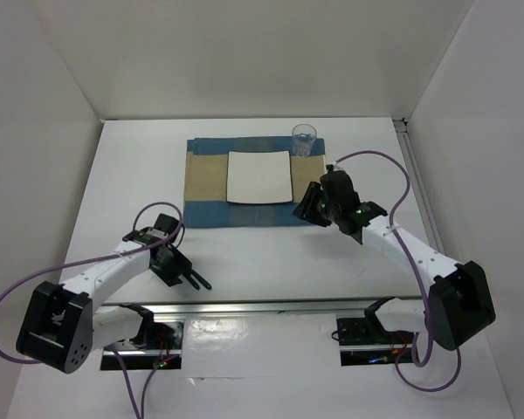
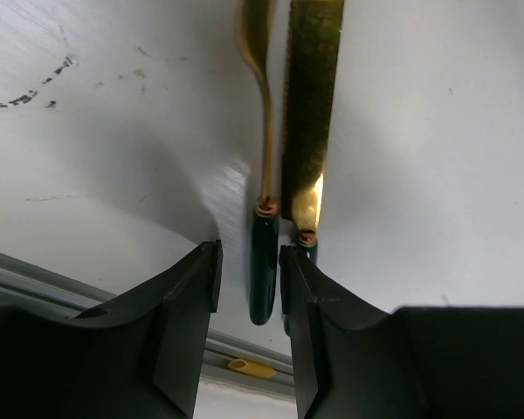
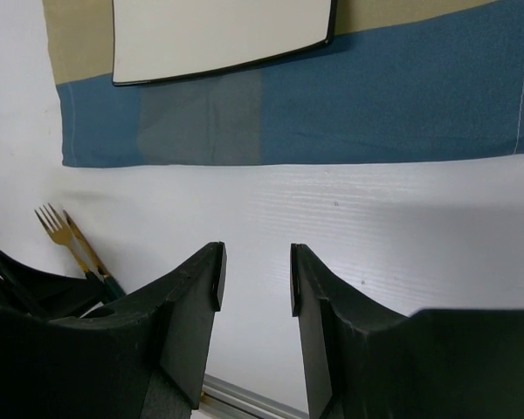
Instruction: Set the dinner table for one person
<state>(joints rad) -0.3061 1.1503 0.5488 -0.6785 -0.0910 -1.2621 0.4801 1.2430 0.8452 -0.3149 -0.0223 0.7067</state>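
The dinner table (image 1: 271, 257) is a plain white tabletop. A gold fork with a dark green handle (image 2: 264, 271) and a gold knife (image 2: 313, 96) lie side by side near its front left. They also show in the right wrist view (image 3: 59, 229). My left gripper (image 2: 249, 253) is open and low over the table. The fork handle lies between its fingers, and the knife handle is partly hidden behind the right finger. In the top view the left gripper (image 1: 175, 264) has two dark handles (image 1: 201, 283) sticking out beside it. My right gripper (image 3: 255, 262) is open and empty above bare table.
A blue-and-tan striped placemat (image 1: 205, 179) lies at the middle back with a square white plate (image 1: 258, 177) on it. A clear glass (image 1: 304, 139) stands at its far right corner. A metal rail (image 1: 271, 305) runs along the front edge.
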